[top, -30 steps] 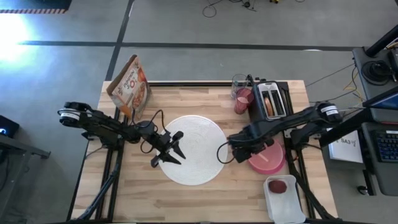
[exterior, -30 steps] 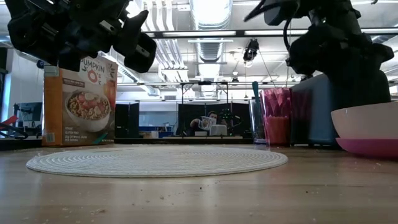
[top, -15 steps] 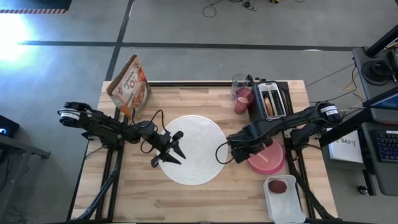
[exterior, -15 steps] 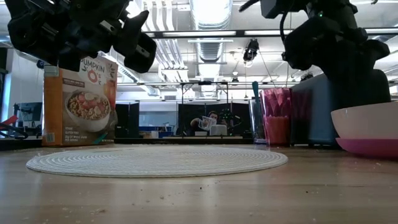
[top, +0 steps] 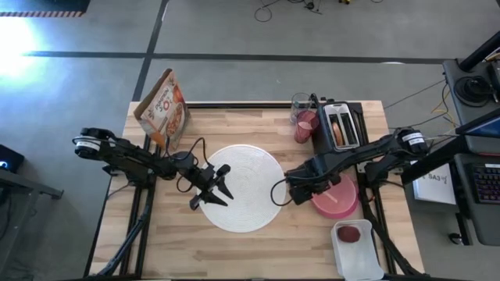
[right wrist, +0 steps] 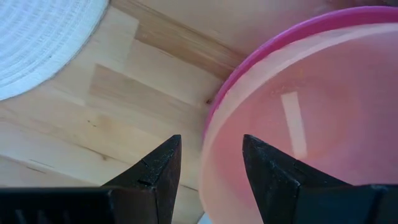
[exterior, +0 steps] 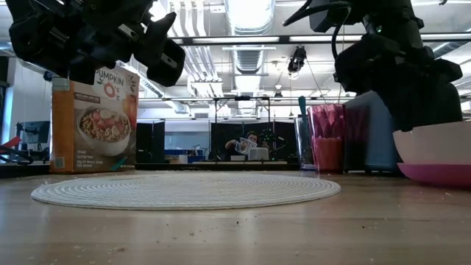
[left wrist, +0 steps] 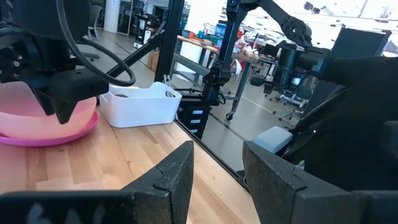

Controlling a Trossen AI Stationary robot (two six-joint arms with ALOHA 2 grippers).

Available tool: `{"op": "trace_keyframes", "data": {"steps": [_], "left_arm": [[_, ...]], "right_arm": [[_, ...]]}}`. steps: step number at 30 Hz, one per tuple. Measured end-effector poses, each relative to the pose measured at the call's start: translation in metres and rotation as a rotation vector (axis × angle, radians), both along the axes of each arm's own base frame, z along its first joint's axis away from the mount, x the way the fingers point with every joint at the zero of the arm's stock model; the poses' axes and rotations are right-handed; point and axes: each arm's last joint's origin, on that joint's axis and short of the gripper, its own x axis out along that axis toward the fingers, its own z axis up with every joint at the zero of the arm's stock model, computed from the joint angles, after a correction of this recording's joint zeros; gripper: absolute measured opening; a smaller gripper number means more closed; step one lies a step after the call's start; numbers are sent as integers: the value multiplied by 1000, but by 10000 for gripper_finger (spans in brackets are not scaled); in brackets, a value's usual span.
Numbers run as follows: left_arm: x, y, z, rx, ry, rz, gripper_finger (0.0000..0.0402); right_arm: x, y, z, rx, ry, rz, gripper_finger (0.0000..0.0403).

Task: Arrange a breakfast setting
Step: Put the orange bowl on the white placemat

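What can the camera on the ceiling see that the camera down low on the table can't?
Only the top camera shows the toaster's slots with a bagel inside and the white tray holding a small red fruit. Both cameras show the robot hands: the left hand over the white mat, the right hand beside the bowl.

Only the low camera shows the room behind the table.

Both show the white mat, cereal box, pink cup and the bowl on its pink plate.
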Motion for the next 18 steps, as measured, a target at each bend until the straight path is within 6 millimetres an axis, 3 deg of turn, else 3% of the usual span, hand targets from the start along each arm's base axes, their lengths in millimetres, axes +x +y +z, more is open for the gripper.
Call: {"op": "trace_keyframes", "data": {"steps": [18], "left_arm": [[0,0,0,-7,10,0,123]], "right_arm": [[-8,-2,-15,-24,39,-17,162]]}}
